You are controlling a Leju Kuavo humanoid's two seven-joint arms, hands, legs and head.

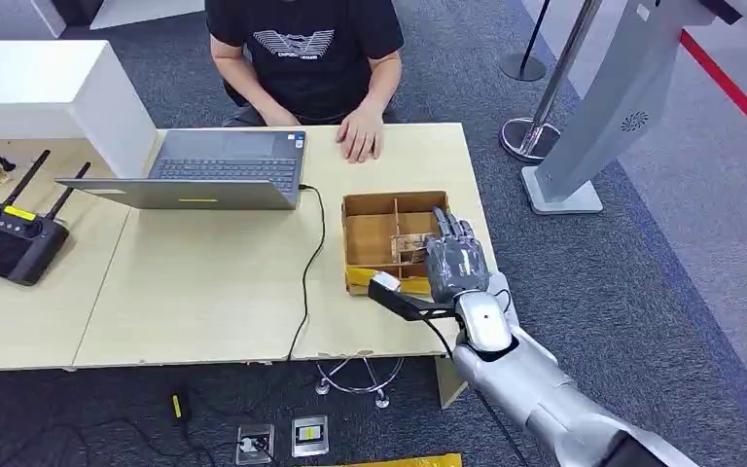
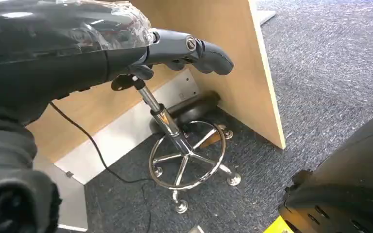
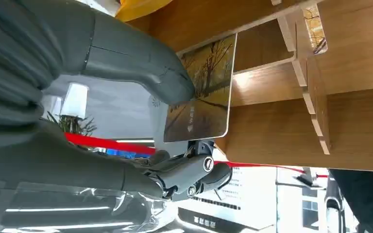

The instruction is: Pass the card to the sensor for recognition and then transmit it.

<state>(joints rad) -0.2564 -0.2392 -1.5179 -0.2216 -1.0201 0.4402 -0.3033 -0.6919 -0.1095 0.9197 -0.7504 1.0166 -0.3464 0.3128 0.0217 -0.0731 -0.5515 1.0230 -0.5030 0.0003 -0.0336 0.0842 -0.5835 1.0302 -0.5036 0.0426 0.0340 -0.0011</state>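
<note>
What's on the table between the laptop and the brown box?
In the head view, a black cable runs down the table between the laptop and the box.

A pale wooden table [image 1: 204, 292] stands on grey carpet [image 1: 661, 272], with a white cabinet [image 1: 49, 92] at its far left corner. Beside the table on the right rise a grey kiosk stand [image 1: 598, 117] and 2 chrome barrier posts [image 1: 545, 97], with a red barrier belt stretched beyond. Under the table stands a chrome stool base [image 2: 187, 162], and a black cable [image 1: 306, 282] trails across the tabletop.
</note>
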